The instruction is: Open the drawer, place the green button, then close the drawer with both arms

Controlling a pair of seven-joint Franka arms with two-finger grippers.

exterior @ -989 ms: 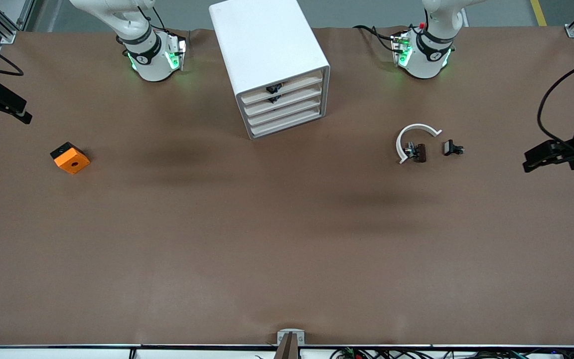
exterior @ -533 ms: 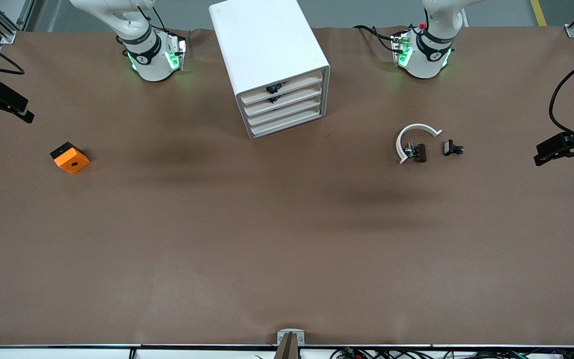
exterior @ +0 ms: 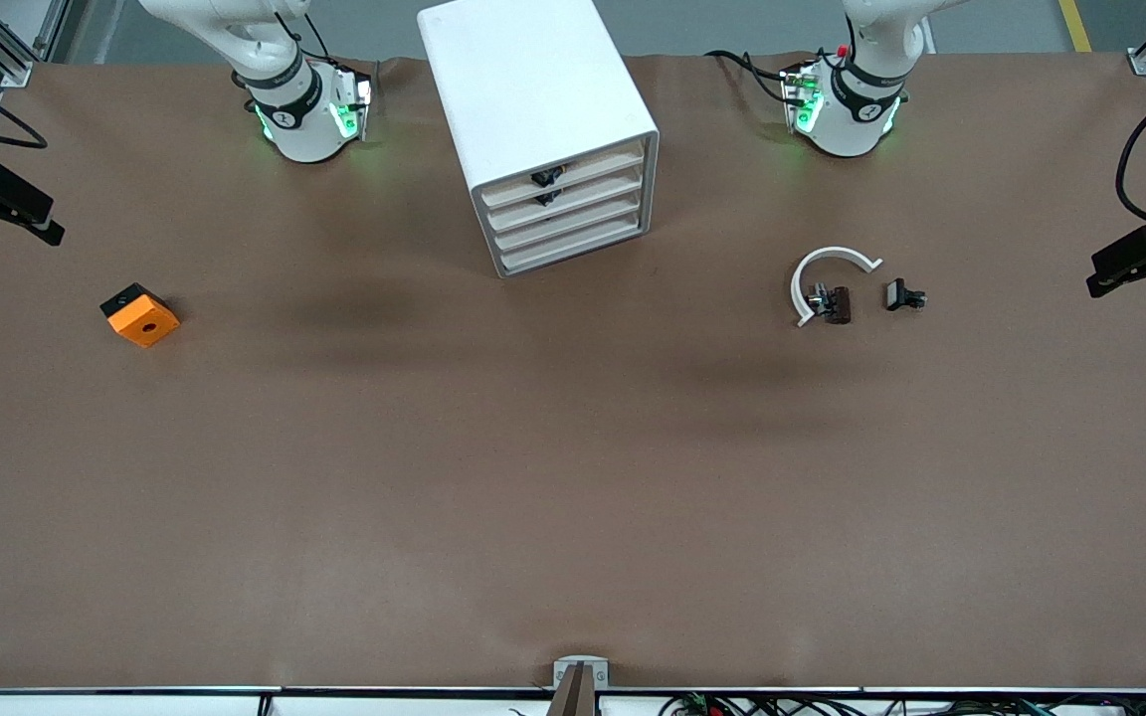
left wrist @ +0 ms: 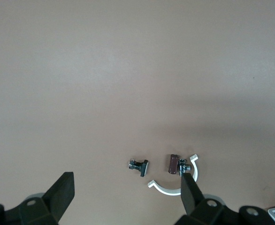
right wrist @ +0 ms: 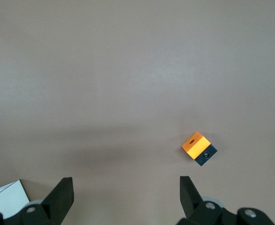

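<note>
At upper centre of the front view, the white boxy four-drawer cabinet [exterior: 541, 119] sits with every drawer closed. No green-capped button shows anywhere. Left gripper [exterior: 1135, 261] at the frame's right edge and right gripper [exterior: 6, 204] at its left edge hang spread open, empty. By the look of it, nothing is accomplished yet.

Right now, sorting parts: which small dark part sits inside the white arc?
The brownish part, within the arc; the black part lies outside it.
</note>
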